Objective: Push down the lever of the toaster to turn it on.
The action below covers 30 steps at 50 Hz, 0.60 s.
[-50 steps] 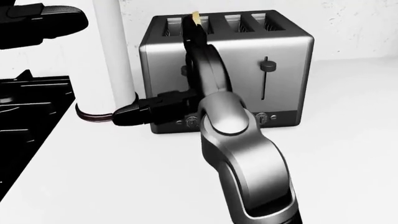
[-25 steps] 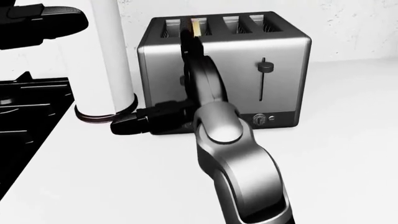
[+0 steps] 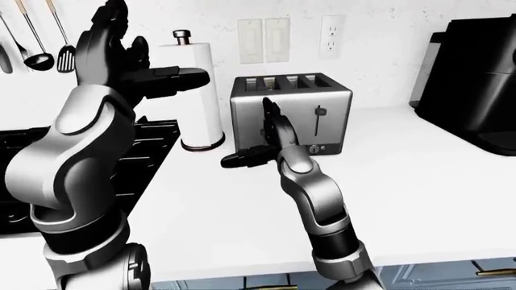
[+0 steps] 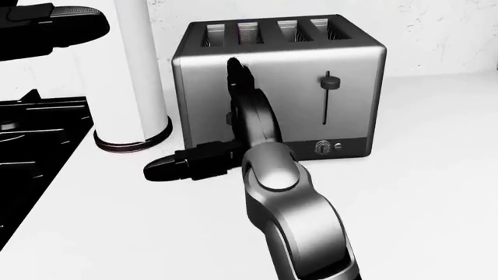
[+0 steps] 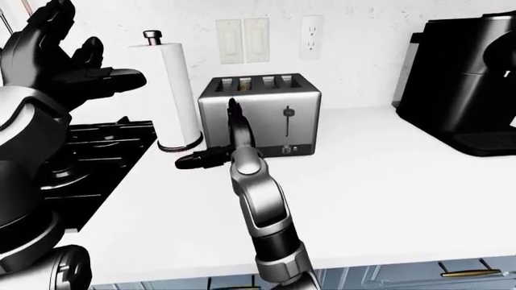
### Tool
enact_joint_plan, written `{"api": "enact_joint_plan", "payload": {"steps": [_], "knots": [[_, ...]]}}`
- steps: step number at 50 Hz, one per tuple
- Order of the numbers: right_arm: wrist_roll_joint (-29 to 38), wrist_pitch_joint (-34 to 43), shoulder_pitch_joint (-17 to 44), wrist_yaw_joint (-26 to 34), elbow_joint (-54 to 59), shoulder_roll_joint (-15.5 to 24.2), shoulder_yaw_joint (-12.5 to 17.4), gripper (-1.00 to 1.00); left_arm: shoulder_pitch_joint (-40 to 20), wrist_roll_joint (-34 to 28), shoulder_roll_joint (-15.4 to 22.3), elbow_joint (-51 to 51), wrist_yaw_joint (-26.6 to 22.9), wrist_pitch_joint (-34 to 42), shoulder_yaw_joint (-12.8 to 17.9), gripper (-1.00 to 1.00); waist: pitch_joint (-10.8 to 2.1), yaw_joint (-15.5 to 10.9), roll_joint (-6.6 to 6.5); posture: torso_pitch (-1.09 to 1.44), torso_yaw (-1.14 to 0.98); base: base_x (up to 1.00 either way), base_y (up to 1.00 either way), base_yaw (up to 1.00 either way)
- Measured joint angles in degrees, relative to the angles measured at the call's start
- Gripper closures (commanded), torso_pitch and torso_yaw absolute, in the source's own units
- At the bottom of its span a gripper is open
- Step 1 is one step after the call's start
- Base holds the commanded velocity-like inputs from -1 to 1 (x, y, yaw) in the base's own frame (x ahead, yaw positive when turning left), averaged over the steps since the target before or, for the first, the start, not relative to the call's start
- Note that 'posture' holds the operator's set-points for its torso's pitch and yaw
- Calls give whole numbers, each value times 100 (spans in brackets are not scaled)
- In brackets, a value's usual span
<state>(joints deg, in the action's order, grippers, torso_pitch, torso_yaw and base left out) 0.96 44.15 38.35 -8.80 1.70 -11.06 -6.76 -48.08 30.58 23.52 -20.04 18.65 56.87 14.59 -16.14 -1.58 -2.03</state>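
Observation:
A silver four-slot toaster (image 4: 354, 61) stands on the white counter (image 4: 420, 192) against the wall. Its right lever (image 4: 332, 83) sits high in its slot. My right hand (image 4: 236, 108) lies flat against the left part of the toaster's front, fingers pointing up and thumb (image 4: 167, 166) sticking out to the left. It covers the left lever, which is hidden. The hand is open and holds nothing. My left hand (image 3: 133, 66) is raised at the upper left with fingers spread, away from the toaster. No bread shows above the slots.
A white paper towel roll (image 4: 140, 70) stands just left of the toaster. A black stove (image 4: 31, 151) fills the left. A black coffee machine (image 3: 476, 72) stands at the right. Utensils (image 3: 36, 36) hang on the wall at top left.
My right hand slid down the left part of the toaster's front. The slice of bread that stood out of the second slot has sunk out of sight. The left hand has not moved.

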Motion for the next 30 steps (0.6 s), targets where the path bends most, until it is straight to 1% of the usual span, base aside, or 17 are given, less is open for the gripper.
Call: {"api": "enact_joint_plan", "payload": {"steps": [5, 19, 30], "knots": [[-22, -170, -89, 16, 205, -10, 13, -100, 18, -21, -10, 14, -19, -45, -12, -100, 2, -3, -5, -40, 0, 0, 0, 0], [-96, -647, -31, 15, 642, 37, 79, -100, -2, -41, -15, 46, -34, -55, -19, -100, -4, -18, -2, -40, 0, 0, 0, 0], [-113, -593, 13, -28, 625, 67, 97, -100, 15, -44, -17, 27, -23, -44, -1, -100, 16, -44, 12, -40, 0, 0, 0, 0]]}}
